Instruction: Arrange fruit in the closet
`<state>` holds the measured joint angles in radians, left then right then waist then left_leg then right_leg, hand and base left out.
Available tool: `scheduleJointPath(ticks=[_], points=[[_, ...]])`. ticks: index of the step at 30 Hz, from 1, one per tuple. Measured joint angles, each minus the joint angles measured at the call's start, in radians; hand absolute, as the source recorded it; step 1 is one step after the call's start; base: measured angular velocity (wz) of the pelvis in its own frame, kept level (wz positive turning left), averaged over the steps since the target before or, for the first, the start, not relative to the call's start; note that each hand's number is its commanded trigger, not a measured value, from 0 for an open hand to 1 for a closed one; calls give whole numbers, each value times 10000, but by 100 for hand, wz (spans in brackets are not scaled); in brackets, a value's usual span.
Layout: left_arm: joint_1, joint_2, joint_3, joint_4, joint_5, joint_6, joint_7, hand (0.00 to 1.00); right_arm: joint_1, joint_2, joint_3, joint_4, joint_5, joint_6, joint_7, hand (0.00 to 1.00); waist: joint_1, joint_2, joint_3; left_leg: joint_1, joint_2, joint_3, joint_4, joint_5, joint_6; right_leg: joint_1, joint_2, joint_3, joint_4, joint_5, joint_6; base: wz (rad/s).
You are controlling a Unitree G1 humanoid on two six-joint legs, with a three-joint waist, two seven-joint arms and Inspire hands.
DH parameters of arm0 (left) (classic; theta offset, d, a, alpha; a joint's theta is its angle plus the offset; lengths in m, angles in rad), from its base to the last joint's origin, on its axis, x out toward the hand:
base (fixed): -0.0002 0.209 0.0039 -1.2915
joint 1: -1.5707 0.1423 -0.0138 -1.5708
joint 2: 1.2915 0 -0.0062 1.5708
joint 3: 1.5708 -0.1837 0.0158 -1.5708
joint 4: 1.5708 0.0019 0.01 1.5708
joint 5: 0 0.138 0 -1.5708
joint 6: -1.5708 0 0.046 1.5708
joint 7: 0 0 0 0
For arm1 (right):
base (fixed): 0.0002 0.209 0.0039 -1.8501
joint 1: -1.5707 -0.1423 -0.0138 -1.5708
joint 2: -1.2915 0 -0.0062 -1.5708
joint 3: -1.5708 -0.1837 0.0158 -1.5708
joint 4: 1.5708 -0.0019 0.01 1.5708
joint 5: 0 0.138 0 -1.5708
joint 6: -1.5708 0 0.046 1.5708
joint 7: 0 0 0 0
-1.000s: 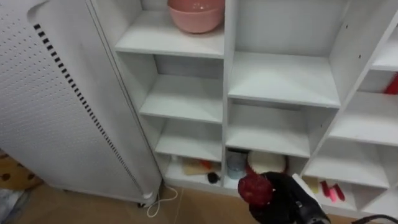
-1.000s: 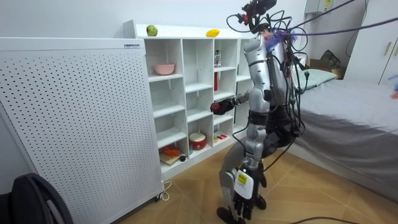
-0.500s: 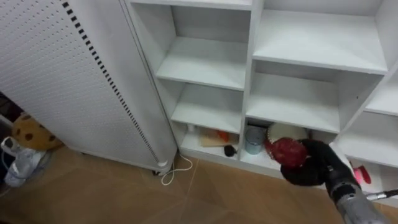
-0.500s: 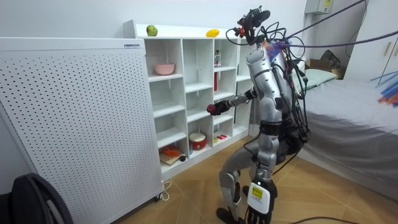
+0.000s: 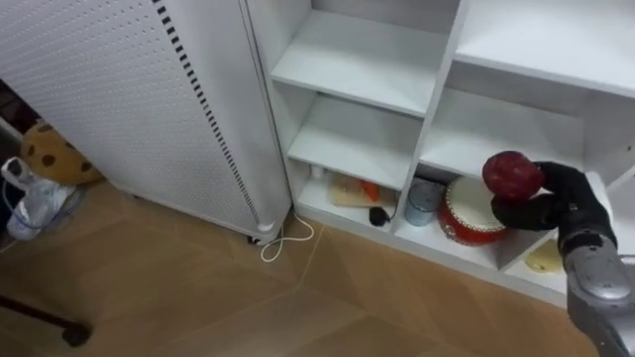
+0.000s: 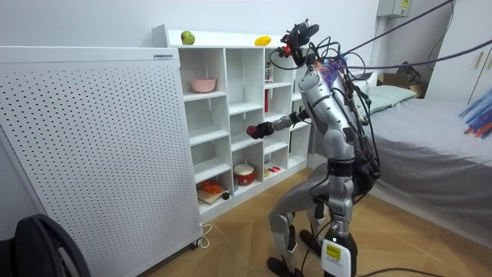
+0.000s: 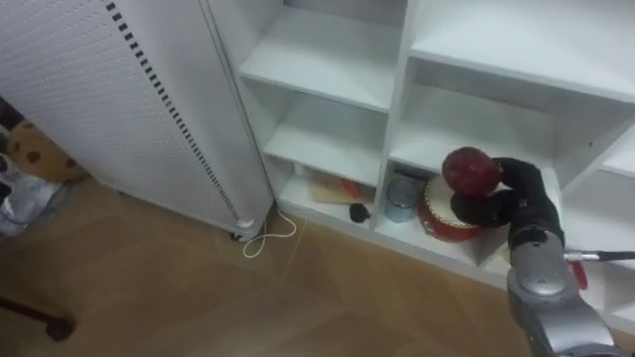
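**Held up before the closet (image 6: 225,108): a red fruit (image 5: 513,176)**

Stands facing the white closet, next to a perforated white panel (image 6: 92,138). Grips the red fruit in the right hand (image 5: 561,206), fingers curled round it, raised in front of the middle column's lower compartments and resting on no shelf.

Bottom row, left compartment: a flat pale board (image 5: 342,188) with something orange on it, and a small black object (image 5: 378,215) at the front. Next compartment: a blue-grey tin (image 5: 425,201) just beside a red-and-white round drum (image 5: 466,213). Further right: a yellowish item (image 5: 544,258), partly hidden.

Higher up, top left compartment: a pink bowl (image 6: 204,85). On the closet's top: a green fruit (image 6: 187,37) and a yellow fruit (image 6: 263,40).

On the panel's top edge: a small label (image 6: 163,56), print too small to read.
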<state>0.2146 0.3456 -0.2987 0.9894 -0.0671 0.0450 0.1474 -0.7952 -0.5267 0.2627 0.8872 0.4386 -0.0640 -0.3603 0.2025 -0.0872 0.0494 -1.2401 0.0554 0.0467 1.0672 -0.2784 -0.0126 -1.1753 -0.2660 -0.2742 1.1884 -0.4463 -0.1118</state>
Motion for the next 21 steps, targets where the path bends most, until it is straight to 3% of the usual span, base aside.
scheduleJointPath(ticks=[11, 16, 17, 18, 21], points=[[116, 51, 2, -914, -172, 161, 32, 0, -677, -378, -7, 520, 1370, 5, -1170, 100, -78, -194, 112, -520, 17, 82, 482, -213, 59, -512, -136, 76, 510, -255, -3, 2], [819, 260, 23, -1512, -206, 189, -19, 0, -693, -411, -8, 566, 2186, 19, -1491, 100, -96, -198, 109, -528, 42, 61, 806, -428, 95, -471, -126, 107, 737, -391, -37, 0], [877, 292, 36, -1553, -215, 189, -16, 0, -705, -424, -8, 566, 2348, 19, -1538, 90, -93, -200, 108, -528, 41, 62, 826, -442, 96, -468, -138, 107, 755, -407, -36, 0], [929, 323, 57, -1564, -240, 188, 9, 0, -770, -459, -8, 578, 2726, 20, -1631, 0, -80, -201, 108, -527, 41, 64, 851, -462, 101, -468, -143, 112, 775, -417, -33, 0], [975, 337, 56, -1543, -420, 181, 99, 0, -1059, -562, -8, 646, 3661, 20, -1958, 0, -48, -200, 108, -511, 48, 69, 879, -483, 103, -442, -140, 112, 780, -419, -33, 0]])
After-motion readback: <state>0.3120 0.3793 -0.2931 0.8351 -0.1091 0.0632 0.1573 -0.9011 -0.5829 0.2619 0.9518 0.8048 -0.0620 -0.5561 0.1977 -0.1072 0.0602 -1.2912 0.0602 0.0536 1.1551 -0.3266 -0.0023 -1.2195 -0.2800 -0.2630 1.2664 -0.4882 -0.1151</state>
